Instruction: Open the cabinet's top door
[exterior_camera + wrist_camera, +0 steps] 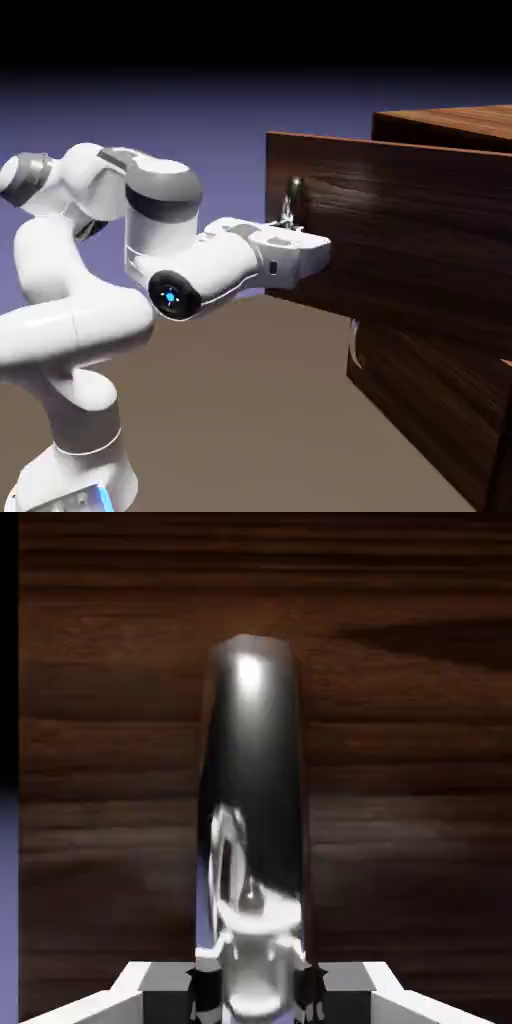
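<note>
Cabinet (pixel 440 300): dark wood-grain, at exterior view's right on floor (pixel 250 400) | top door (pixel 400 230): swung out from cabinet body, above lower panel (pixel 430 400) | silver handle (pixel 252 812): near door's edge, upright in hand view | tool (pixel 290 222): narrowed onto handle, fingertips (pixel 205 987) either side of it

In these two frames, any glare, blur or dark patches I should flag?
Exterior view: sharp, top band black, soft sheen on the top door. Hand view: bright glare on the silver handle between the gripper tips, wood grain slightly soft, dark strip at left edge.
</note>
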Controlling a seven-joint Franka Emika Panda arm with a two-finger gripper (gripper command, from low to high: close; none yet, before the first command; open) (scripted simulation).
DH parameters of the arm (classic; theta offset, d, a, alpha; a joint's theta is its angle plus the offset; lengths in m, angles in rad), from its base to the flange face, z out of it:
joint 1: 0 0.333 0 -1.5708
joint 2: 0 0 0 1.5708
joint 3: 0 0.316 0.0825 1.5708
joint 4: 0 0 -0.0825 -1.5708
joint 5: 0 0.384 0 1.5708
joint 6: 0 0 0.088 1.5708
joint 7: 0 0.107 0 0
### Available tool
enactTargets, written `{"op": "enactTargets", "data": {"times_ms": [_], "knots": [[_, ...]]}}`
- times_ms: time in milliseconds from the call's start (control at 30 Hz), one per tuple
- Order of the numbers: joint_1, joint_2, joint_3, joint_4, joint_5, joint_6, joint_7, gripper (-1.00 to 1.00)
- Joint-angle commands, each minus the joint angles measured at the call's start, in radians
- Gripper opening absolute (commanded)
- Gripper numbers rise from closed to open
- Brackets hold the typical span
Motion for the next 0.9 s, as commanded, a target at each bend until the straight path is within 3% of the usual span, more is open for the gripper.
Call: {"op": "enactTargets", "data": {"times_ms": [0, 333, 867], "knots": [[-0.032, 0.034, -0.013, 0.015, -0.043, -0.038, -0.031, -1.0], [-0.266, 0.393, -0.045, 0.228, -0.459, -0.259, -0.346, -1.0], [-0.377, 0.973, 0.014, 0.678, -0.95, -0.283, -0.592, -1.0]]}}
